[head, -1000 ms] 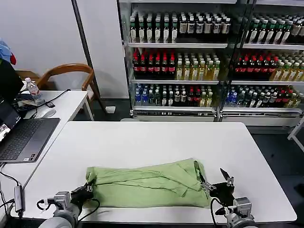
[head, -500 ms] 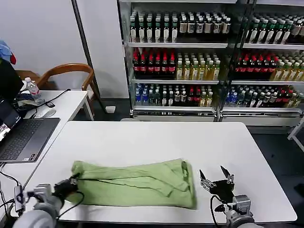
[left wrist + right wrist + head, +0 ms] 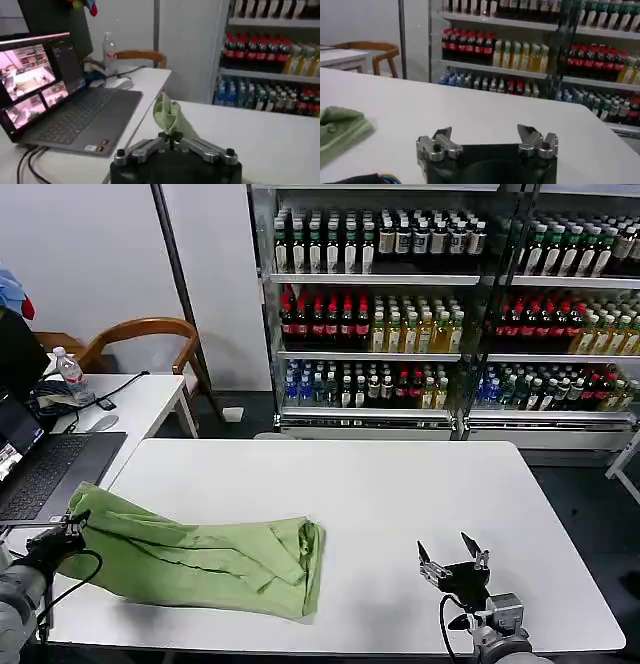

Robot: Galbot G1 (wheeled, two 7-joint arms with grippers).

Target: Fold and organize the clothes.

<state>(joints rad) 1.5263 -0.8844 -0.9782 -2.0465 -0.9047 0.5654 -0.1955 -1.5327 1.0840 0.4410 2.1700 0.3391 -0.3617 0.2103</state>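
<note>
Lying bunched on the table (image 3: pixel 400 484): shirt (image 3: pixel 200 559), one end pinched by left gripper (image 3: pixel 72 529) at the table's left edge; right gripper (image 3: pixel 450 556) spread, empty.

- The left pincer (image 3: pixel 78 522), clamped on an end of the green shirt (image 3: pixel 200 559), has swung from the worktop's (image 3: pixel 400 484) near edge out toward 9 o'clock, past the left edge beside the laptop (image 3: pixel 45 474).
- The shirt has been dragged leftward with it; its right end, once touching the right pincer (image 3: pixel 450 559), now lies well apart from it, bunched near the worktop's middle.
- The right pincer is clear of the cloth and stands open over bare worktop at about 5 o'clock.
</note>
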